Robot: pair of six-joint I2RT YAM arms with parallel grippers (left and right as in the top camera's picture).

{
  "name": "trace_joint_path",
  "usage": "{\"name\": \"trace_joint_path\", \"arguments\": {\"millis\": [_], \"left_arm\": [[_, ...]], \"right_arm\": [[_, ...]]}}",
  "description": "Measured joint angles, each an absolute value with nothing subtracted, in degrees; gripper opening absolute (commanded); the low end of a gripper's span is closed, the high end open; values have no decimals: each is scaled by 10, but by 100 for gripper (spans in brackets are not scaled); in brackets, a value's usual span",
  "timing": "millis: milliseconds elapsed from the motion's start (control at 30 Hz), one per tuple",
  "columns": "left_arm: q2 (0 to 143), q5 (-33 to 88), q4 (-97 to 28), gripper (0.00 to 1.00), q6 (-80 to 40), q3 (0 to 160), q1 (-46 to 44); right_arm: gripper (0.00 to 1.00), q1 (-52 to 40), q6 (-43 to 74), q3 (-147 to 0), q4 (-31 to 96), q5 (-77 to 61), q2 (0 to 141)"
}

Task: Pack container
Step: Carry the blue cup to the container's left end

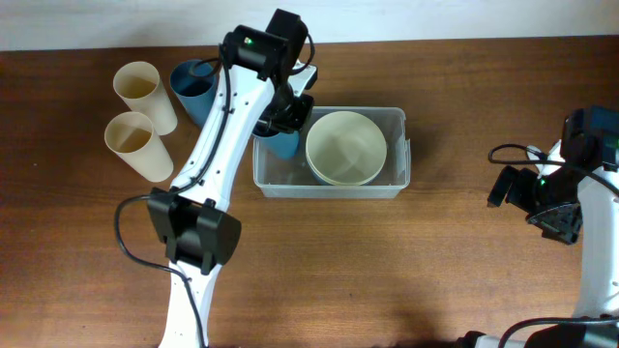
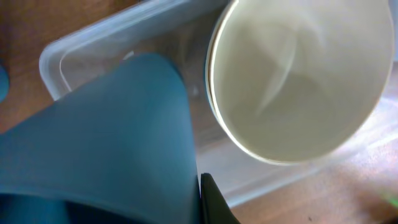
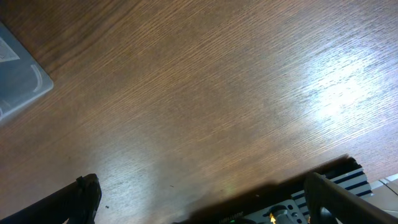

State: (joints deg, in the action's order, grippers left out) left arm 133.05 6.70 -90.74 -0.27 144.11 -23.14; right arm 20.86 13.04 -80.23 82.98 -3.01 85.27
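Note:
The clear plastic container [image 1: 397, 179] sits at the table's middle with a cream bowl [image 1: 345, 147] inside its right part. My left gripper [image 1: 287, 118] is shut on a blue cup [image 1: 283, 145] and holds it over the container's left end. In the left wrist view the blue cup [image 2: 106, 143] fills the left side, beside the cream bowl [image 2: 298, 81] and the container's rim [image 2: 62, 53]. My right gripper [image 1: 553, 220] is open and empty over bare table at the far right. A corner of the container [image 3: 18, 81] shows in the right wrist view.
Two cream cups [image 1: 143, 89] [image 1: 135, 142] and another blue cup [image 1: 196, 89] lie at the back left. The left arm's base [image 1: 193, 232] stands at the front left. The table's back edge [image 3: 323, 171] is far behind my right gripper.

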Motion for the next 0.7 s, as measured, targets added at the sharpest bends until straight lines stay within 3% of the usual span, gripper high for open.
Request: {"name": "trace_joint_path", "arguments": {"millis": [133, 267, 700], "left_arm": [[1335, 67, -889, 2, -3, 1441, -231], [1337, 67, -889, 13, -3, 1441, -231], [1337, 67, -884, 14, -3, 1441, -231]], "right_arm": [[99, 209, 130, -802, 830, -30, 853], [99, 209, 131, -802, 830, -30, 853], [99, 209, 130, -802, 830, -30, 853]]}}
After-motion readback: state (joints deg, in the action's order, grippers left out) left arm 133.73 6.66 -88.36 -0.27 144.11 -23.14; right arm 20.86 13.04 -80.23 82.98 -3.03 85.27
